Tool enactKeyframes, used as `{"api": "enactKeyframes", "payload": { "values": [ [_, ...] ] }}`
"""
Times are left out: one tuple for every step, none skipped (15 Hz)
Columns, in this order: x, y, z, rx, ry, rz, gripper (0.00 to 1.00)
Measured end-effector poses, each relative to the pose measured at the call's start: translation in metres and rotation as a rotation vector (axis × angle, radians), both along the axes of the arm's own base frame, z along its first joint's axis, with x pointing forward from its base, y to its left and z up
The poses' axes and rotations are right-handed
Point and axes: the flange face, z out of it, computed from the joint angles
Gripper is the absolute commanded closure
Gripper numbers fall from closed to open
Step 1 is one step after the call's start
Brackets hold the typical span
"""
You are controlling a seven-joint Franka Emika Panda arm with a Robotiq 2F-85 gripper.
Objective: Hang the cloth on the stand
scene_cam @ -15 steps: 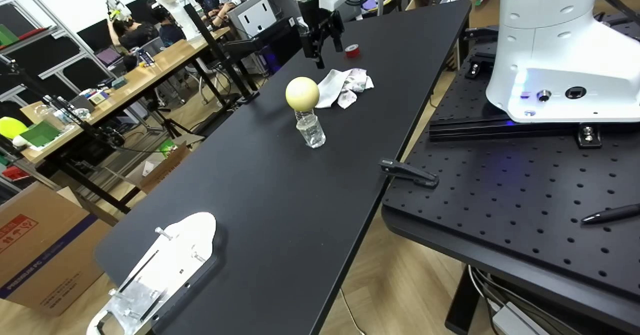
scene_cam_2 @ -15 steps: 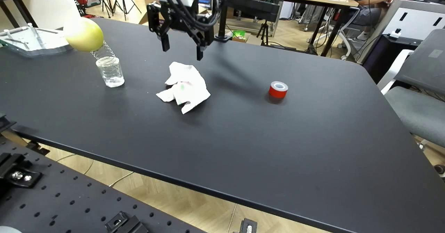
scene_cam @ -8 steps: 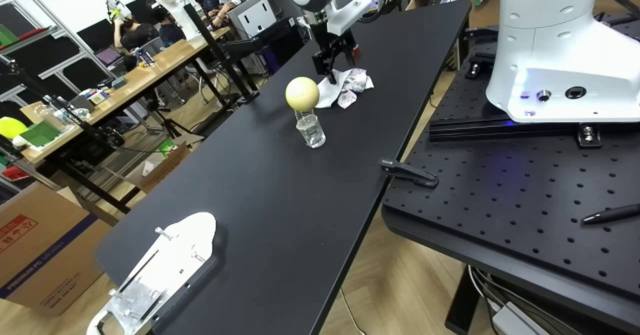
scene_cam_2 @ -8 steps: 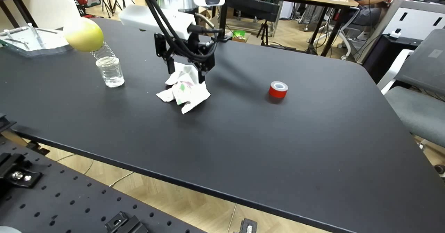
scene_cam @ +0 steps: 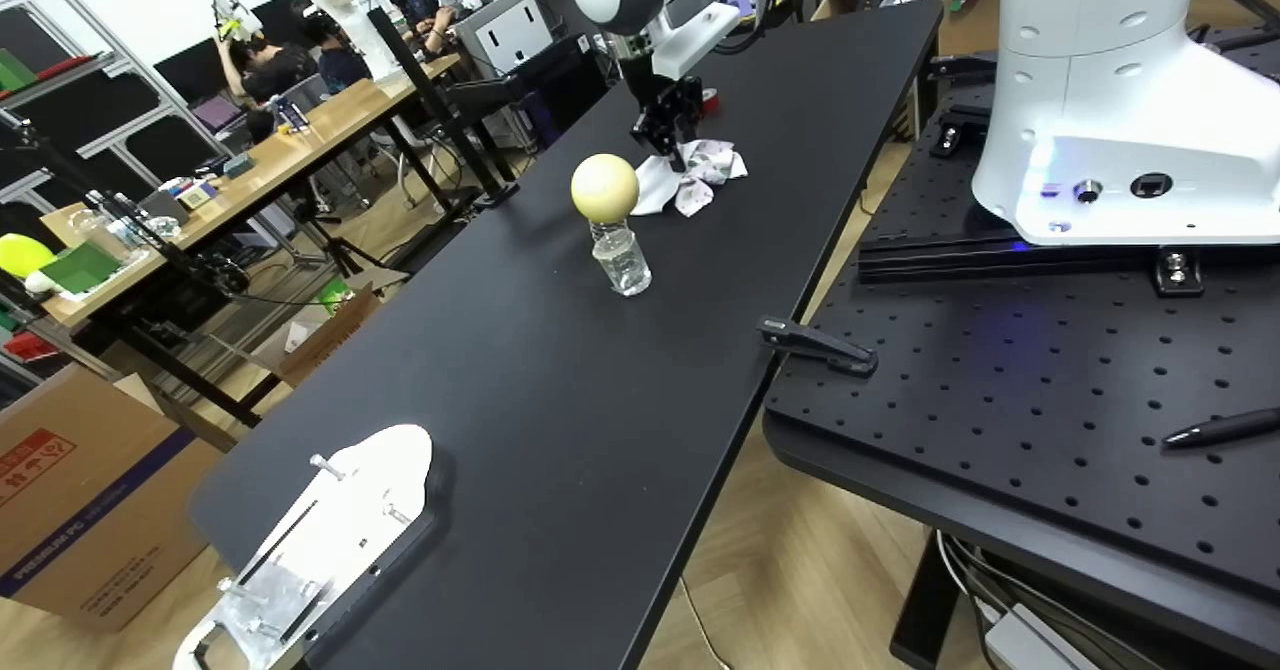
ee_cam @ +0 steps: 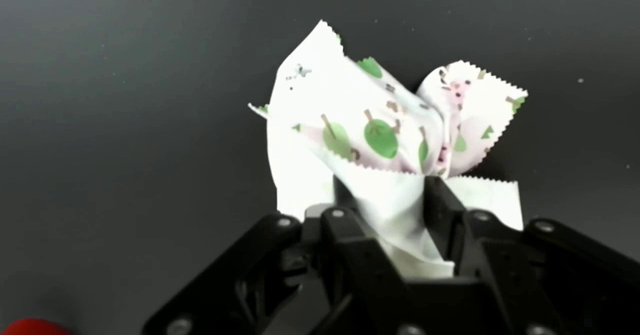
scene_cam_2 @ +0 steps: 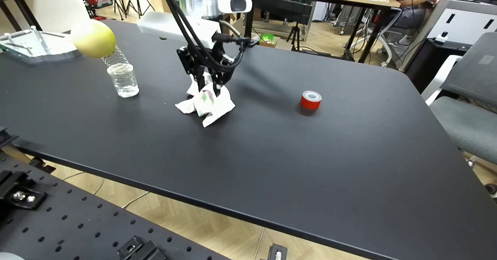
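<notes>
The cloth (ee_cam: 380, 140) lies crumpled on the tabletop (scene_cam_2: 310, 167), bunched between fairly narrow jaws; whether pinched, I cannot tell. This looks like the grasp; next, lift it towards the stand, perhaps the pegged board (scene_cam: 340, 520).

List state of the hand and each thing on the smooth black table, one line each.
cloth: crumpled, not hung
hand: jaws part closed around a fold of the cloth; firm grip or not, can't tell
clear container: standing
yellow ball: perched above the clear container
red tape roll: on its flat side, hole up
white pegged board: lying pegs up
</notes>
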Motion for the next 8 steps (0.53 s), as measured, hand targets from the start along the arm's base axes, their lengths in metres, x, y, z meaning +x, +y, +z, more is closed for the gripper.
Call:
{"api": "enactKeyframes", "payload": {
  "values": [
    [0.001,0.001,0.001,0.001,-0.003,0.002,0.94],
    [0.003,0.002,0.002,0.001,-0.006,0.004,0.99],
    [0.004,0.003,0.003,0.003,-0.009,0.007,1.00],
    [0.005,0.004,0.005,0.005,-0.011,0.009,1.00],
    [0.006,0.005,0.007,0.007,-0.013,0.013,1.00],
    [0.007,0.007,0.011,0.011,-0.012,0.015,0.99],
    [0.009,0.008,0.016,0.017,-0.012,0.017,0.99],
    [0.010,0.010,0.022,0.022,-0.011,0.021,0.99]
  ]
}}
